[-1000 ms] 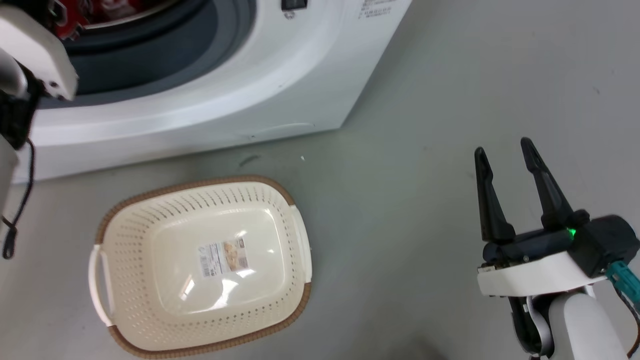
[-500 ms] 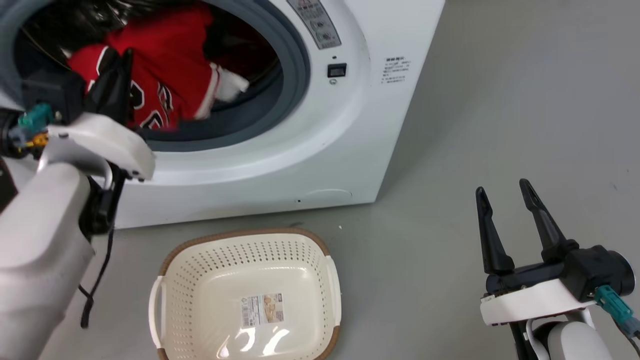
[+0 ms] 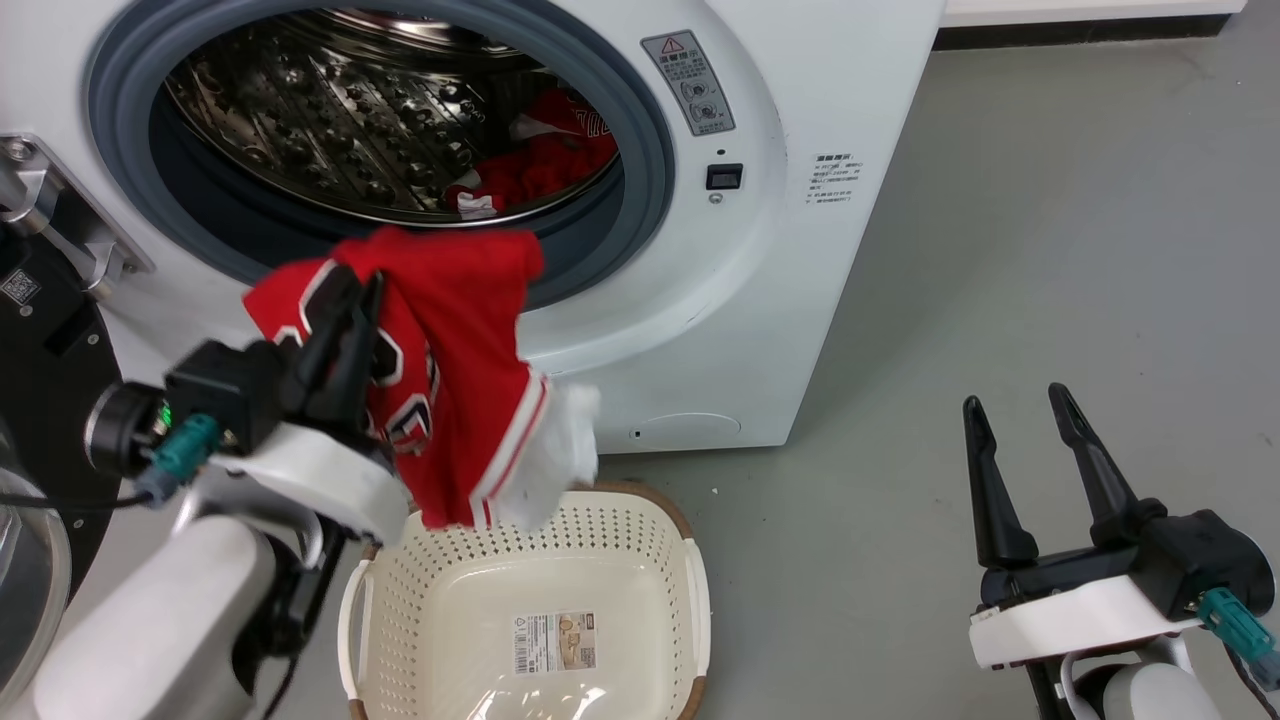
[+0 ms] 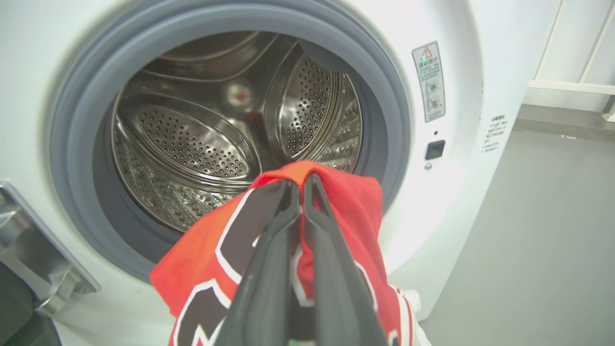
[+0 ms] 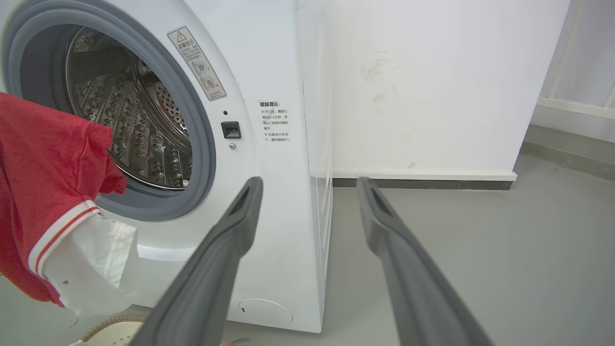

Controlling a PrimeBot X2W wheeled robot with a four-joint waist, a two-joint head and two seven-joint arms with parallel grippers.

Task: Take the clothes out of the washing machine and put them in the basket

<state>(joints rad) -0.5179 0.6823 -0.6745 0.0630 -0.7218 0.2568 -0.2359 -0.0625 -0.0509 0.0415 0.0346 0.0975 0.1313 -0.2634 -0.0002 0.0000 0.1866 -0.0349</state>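
The washer (image 3: pixel 820 260) fills the upper left. More red cloth (image 3: pixel 545 165) lies in its drum (image 3: pixel 330 120), so at least one garment is left to fetch. The basket (image 3: pixel 693 600), bottom centre, holds nothing yet. The jersey (image 3: pixel 460 390) is out of the drum, hanging mid-left over the basket's upper edge. The left gripper (image 3: pixel 360 285) is clamped on the jersey's upper fold, fingers angled up toward the washer. The right gripper (image 3: pixel 1012 400), lower right, stands spread and bare.

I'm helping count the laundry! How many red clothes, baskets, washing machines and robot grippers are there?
Red clothes: 2, the jersey in the left gripper and a red heap in the drum
Basket: 1
Washing machine: 1
Grippers: 2, counting the right gripper
Total: 6
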